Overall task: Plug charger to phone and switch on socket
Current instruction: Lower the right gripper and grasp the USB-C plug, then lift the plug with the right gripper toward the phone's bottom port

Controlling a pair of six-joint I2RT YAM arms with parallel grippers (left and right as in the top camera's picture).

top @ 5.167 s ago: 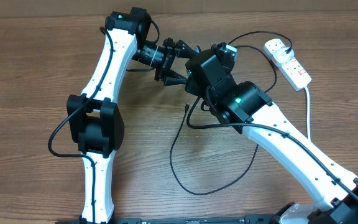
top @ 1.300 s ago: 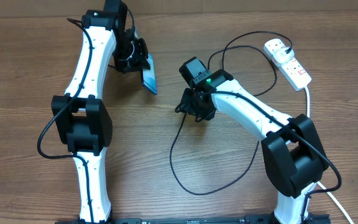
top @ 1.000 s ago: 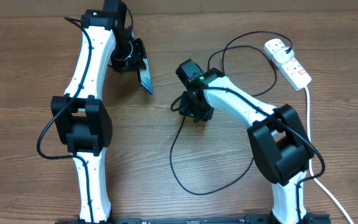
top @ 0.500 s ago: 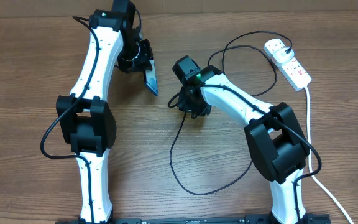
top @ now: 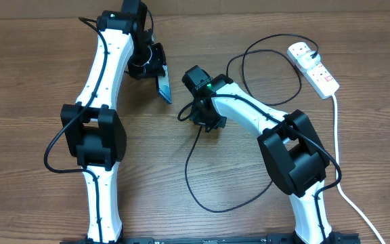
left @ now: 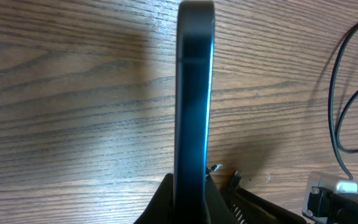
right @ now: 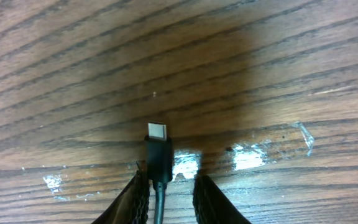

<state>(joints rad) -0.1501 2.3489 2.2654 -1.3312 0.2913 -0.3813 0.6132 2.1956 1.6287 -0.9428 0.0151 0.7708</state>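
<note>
Socket (top: 313,66) sits at far right of surface (top: 32,135), well clear of both arms. Phone (top: 162,85) is raised edge-on, left pincer (top: 152,68) clamped on it. Right pincer (right: 171,182) stands apart, straddling charger (right: 158,155) tip down by the wood. Risk: an off-centre squeeze skews the connector so it misses the port; looped cable may snag.
</note>
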